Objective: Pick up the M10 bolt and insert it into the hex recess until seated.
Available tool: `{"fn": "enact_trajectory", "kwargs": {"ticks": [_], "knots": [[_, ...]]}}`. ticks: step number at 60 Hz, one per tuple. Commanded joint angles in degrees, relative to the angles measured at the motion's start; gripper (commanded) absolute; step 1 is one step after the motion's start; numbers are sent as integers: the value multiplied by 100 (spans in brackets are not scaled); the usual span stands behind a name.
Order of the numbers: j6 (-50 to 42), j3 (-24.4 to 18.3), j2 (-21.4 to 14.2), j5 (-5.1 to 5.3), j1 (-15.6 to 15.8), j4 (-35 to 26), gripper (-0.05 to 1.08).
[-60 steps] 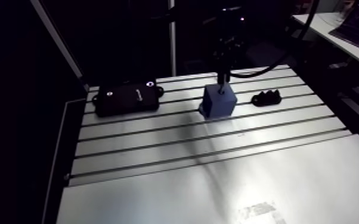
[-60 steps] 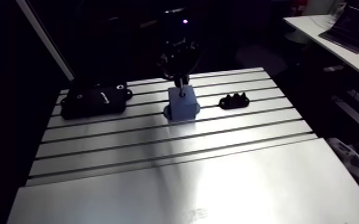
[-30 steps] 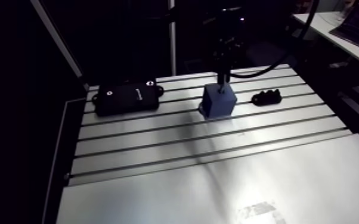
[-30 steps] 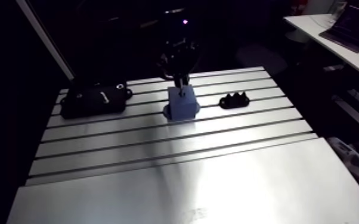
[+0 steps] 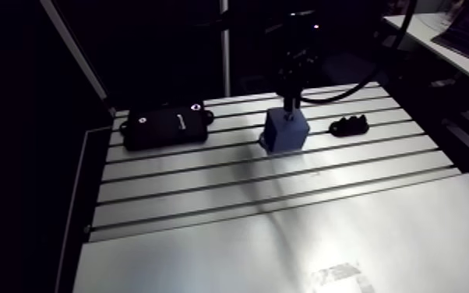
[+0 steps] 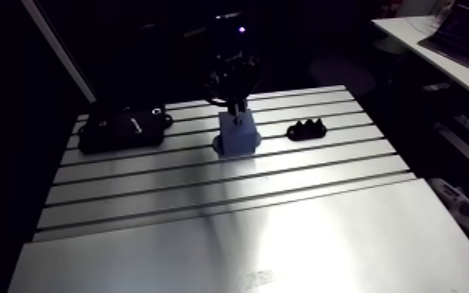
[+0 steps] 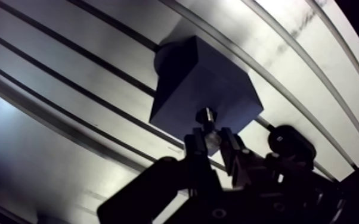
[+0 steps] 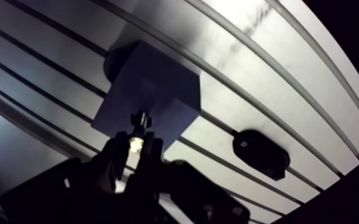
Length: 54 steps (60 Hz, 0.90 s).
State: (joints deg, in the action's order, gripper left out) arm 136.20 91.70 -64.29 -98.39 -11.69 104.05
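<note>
Gripper: clamped on the M10 bolt.
Bolt axis: along the gripper's own axis, free end projecting ahead.
Blue block: directly ahead, its top face under the bolt's end; contact not discernible.
Hex recess: not discernible.

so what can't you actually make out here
Hex recess: in the wrist view the top of the blue block is dark and the bolt covers the spot.
Bolt end touching or entering the block: cannot tell; it is too small in the arm view, and the gripper hides the rest.
Small black part: arm view, too dark and small to identify.
Marking on the black box: too small to read.
</note>
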Motion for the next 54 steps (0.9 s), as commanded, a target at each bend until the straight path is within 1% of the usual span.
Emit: {"fn": "enact_trajectory", "kwargs": {"ticks": [1, 2, 3, 4, 5, 6, 10, 39, 46, 47, 48, 49, 54], "knots": [[0, 1, 18, 0, -1, 14, 64], [0, 1, 18, 0, -1, 14, 64], [0, 1, 18, 0, -1, 7, 40], [0, 1, 11, 0, 7, -2, 6], [0, 1, 11, 0, 7, -2, 6], [7, 1, 10, 0, 8, -3, 2], [49, 9, 10, -9, 24, 4, 1], [28, -157, 18, -9, 35, 31, 1], [-22, -183, -5, 16, 26, 40, 1], [-86, -184, -15, 55, 18, 48, 1], [-86, -184, -15, 55, 18, 48, 1], [-192, -176, -39, 90, 17, 42, 1], [-536, -174, -83, 89, 17, 50, 1]]}}
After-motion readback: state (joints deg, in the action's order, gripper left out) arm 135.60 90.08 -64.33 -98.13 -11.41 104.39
